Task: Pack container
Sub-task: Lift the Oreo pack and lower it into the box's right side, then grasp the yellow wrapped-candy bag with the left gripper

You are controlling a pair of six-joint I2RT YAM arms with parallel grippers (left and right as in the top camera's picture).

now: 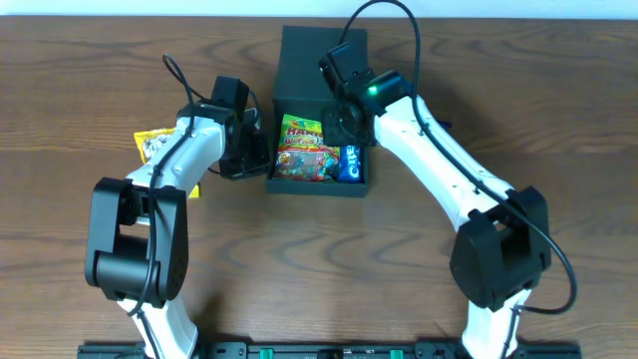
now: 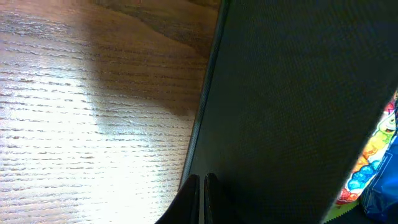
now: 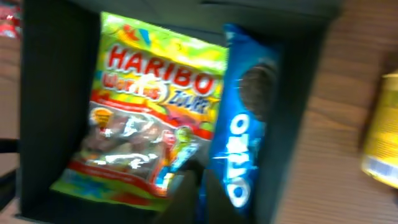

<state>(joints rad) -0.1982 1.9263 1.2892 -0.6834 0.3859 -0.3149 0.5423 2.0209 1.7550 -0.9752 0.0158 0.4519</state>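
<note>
Teal-black matte square cardboard container [image 1: 299,60] stands open at mid-table, between 2 robot arms.
Inside we see a glossy multicoloured Haribo gummy bag [image 3: 149,106] and a blue Oreo biscuit packet [image 3: 245,124]. With its fingers pressed together on nothing, the left gripper [image 2: 203,199] hugs the box's left wall, and we judge a nudge could shove it. Blurred and seemingly clenched empty, the right gripper [image 3: 198,193] hovers above the snacks. A yellow snack packet [image 1: 152,145] lies on the brown wood-grain table [image 1: 80,80]; only a pale strip shows beyond.

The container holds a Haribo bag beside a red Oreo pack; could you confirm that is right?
Not quite: the Oreo pack is blue, not red, as the right wrist view shows. It does lie beside the Haribo bag in the container.
</note>
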